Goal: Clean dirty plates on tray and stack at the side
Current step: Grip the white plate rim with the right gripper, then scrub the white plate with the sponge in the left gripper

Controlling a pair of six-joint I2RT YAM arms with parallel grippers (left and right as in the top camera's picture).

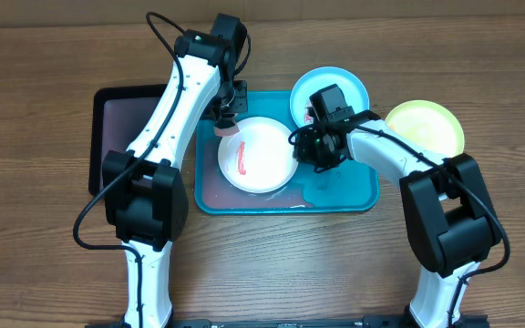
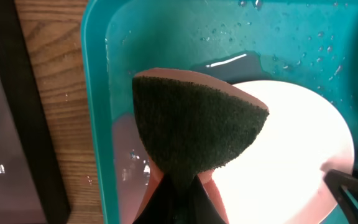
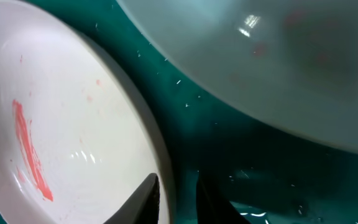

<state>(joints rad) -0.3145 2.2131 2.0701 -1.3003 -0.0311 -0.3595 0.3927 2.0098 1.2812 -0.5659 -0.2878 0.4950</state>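
Note:
The white plate [image 1: 261, 157] lies in the turquoise tray [image 1: 346, 189] with a red smear on its left half. My left gripper [image 1: 228, 126] is shut on a pink sponge with a dark green scrub face [image 2: 197, 124], held just above the plate's back left rim [image 2: 291, 155]. My right gripper [image 1: 299, 146] is closing on the white plate's right rim, one finger inside and one outside [image 3: 176, 199]. The light blue plate [image 1: 329, 91] rests over the tray's back right corner. The yellow-green plate [image 1: 425, 128] lies on the table to the right of the tray.
A smaller black tray [image 1: 121, 137] lies a little to the left of the turquoise tray. Water pools and droplets lie on the turquoise tray floor [image 3: 247, 168]. The rest is wooden table top.

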